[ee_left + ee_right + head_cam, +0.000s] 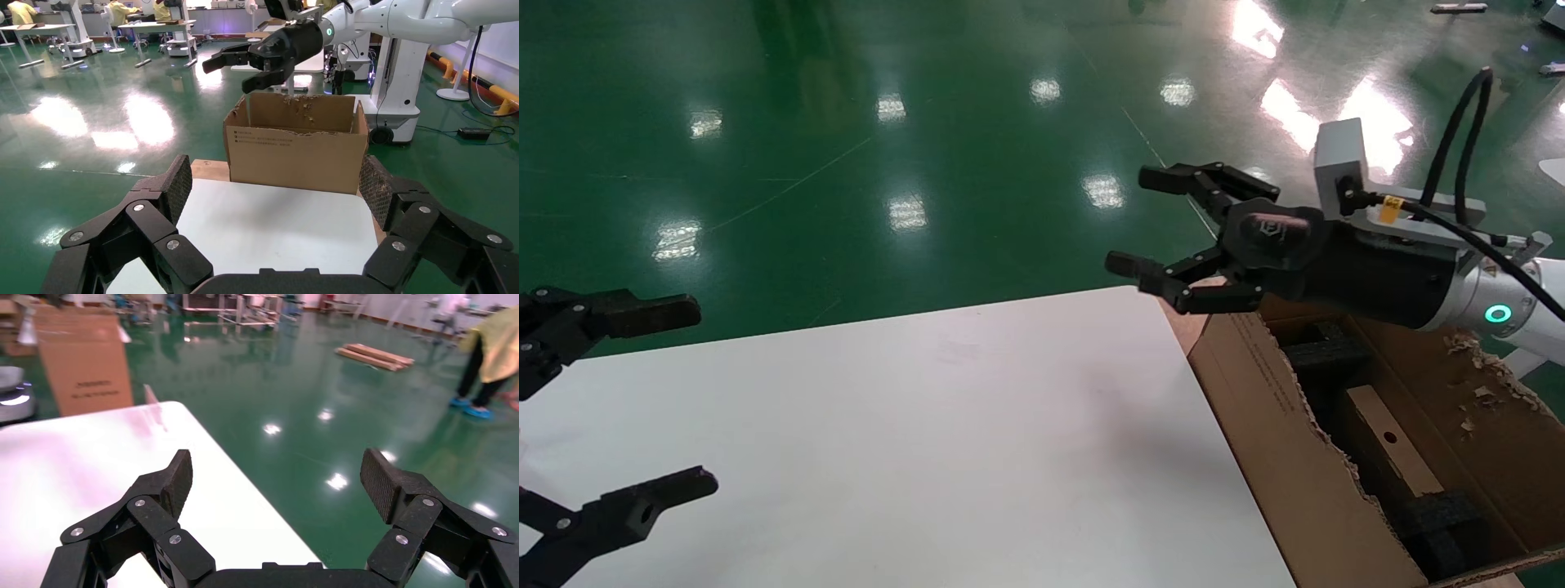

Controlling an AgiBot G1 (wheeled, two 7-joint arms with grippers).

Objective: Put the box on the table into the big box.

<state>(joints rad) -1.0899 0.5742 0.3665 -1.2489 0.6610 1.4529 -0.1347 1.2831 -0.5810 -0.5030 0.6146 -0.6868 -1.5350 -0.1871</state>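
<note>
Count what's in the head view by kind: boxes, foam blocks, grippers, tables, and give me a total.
Boxes: 2, the big box and the box inside it.
Foam blocks: 2 visible.
Grippers: 2, left gripper, right gripper, both open.
Tables: 1, the table.
Total: 7.

Small dark print runs in a few lines along the outer side of the big box (294, 150), near its upper edge; the letters are too small to read. The head view shows the same print along the carton wall beside the table's edge, again illegible. A second carton (82, 361) in the right wrist view carries two short dark lines, likewise unreadable. No other text can be made out.
</note>
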